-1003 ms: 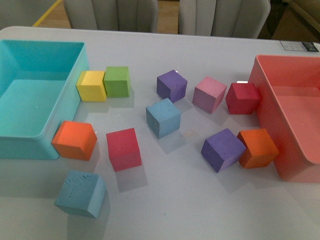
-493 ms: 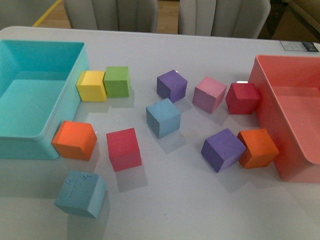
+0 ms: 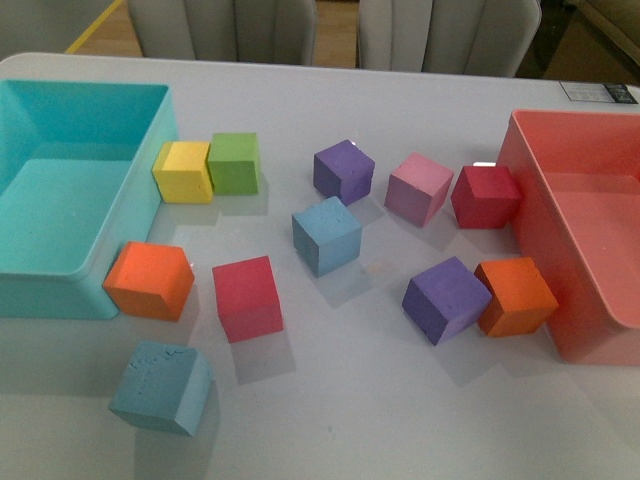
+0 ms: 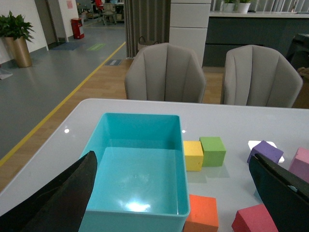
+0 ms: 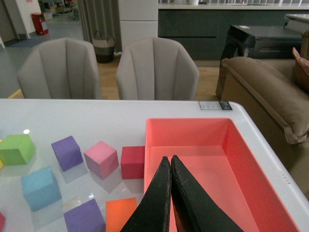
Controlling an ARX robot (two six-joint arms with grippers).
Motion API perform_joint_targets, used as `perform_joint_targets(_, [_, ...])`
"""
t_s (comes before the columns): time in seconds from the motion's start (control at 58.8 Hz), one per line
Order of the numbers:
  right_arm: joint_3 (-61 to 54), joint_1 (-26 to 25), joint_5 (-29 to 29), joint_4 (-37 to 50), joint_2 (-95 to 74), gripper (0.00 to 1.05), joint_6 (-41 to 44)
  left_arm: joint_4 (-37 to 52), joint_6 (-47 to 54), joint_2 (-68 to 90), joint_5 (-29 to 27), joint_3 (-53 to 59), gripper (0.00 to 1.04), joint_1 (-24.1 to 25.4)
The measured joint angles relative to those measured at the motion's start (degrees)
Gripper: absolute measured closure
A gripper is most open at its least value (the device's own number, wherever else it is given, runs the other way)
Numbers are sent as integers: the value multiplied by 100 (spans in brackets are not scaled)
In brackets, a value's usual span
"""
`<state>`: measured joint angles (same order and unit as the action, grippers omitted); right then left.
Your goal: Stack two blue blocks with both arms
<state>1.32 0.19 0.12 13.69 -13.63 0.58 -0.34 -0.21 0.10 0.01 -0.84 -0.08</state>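
Two blue blocks lie apart on the white table in the front view. One blue block (image 3: pixel 327 236) sits near the middle and the other blue block (image 3: pixel 160 387) lies near the front left edge. Neither arm shows in the front view. My left gripper (image 4: pixel 171 158) is open, its black fingers (image 4: pixel 58 198) spread wide above the turquoise bin (image 4: pixel 135 118), with nothing between them. My right gripper (image 5: pixel 168 158) is shut and empty, hanging over the pink-red bin (image 5: pixel 193 123). The middle blue block (image 5: pixel 41 187) also shows in the right wrist view, well away from the gripper.
The turquoise bin (image 3: pixel 50 295) stands at the left and the pink-red bin (image 3: pixel 530 200) at the right. Scattered between them are yellow (image 3: pixel 183 171), green (image 3: pixel 234 162), orange (image 3: pixel 150 280), red (image 3: pixel 247 297), purple (image 3: pixel 446 298) and pink (image 3: pixel 419 187) cubes. Grey chairs (image 4: pixel 165 72) stand beyond the far edge.
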Motion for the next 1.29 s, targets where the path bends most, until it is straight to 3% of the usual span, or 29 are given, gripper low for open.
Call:
perform_joint_targets(0.204, [0, 0, -2, -385, 380, 103, 0, 0, 0, 0, 0, 0, 9, 0])
perform_joint_targets(0.306, [2, 0, -9, -1298, 1163, 103, 0, 0, 0, 0, -2, 2, 9, 0])
perform_joint_targets(0.595, [2, 0, -13, -1360, 1327, 103, 2, 0, 0, 0, -2, 2, 9, 0])
perform_joint_targets(1.037, [2, 0, -13, -1360, 1331, 24, 2, 0, 0, 0, -2, 0, 9, 0])
perform_joint_targets(1.071, [2, 0, -11, -1362, 1331, 17, 2, -131, 57, 94, 127, -42, 9, 44])
perform_joint_targets(1.122, [2, 0, -11, -1362, 1331, 9, 0, -1176, 358, 715, 1047, -459, 9, 70])
perform_joint_targets(1.207, [2, 2, -13, -1362, 1335, 9, -4, -1473, 409, 1814, 1187, -658, 9, -514])
perform_joint_targets(1.292, [2, 0, -11, -1362, 1335, 9, -4, -688, 225, 2914, 815, -614, 9, -1329])
